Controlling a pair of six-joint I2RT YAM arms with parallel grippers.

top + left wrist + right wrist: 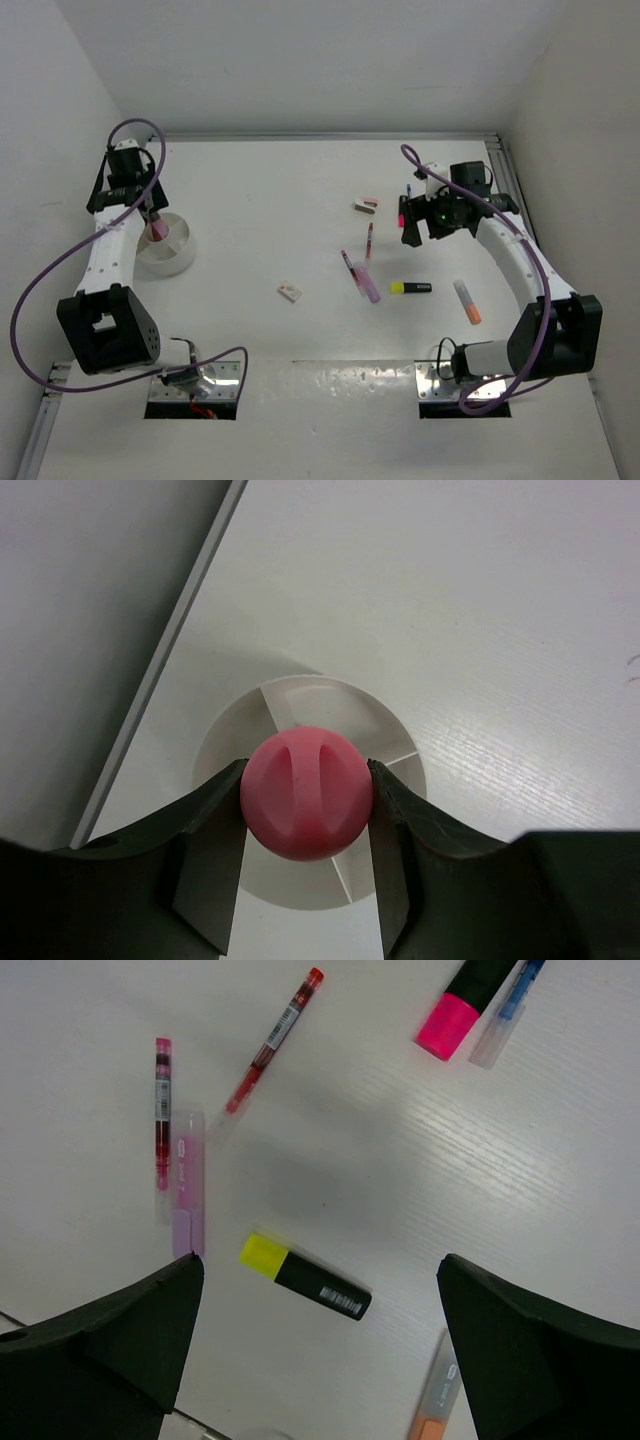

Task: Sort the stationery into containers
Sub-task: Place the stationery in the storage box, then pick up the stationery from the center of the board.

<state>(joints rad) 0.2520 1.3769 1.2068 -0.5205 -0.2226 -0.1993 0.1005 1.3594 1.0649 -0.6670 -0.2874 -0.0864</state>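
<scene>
Robotics lab test cell. Bare white table (280,190) boxed in by plain white wall panels (300,60). Left arm (110,250) and right arm (515,265) bolted to metal base plates (225,378) at near edge. Purple cables (137,122) loop loose. Aluminium rail (32,435) along table side. Stationery (360,277) scattered on tabletop.

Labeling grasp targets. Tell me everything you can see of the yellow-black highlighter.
The yellow-black highlighter is stubby and plastic-looking, with a bright yellow end on a black barrel. A small white barcode label sits near the black tip. It lies flat on the white table, its yellow end toward the pale pink pen. It touches nothing.
</scene>
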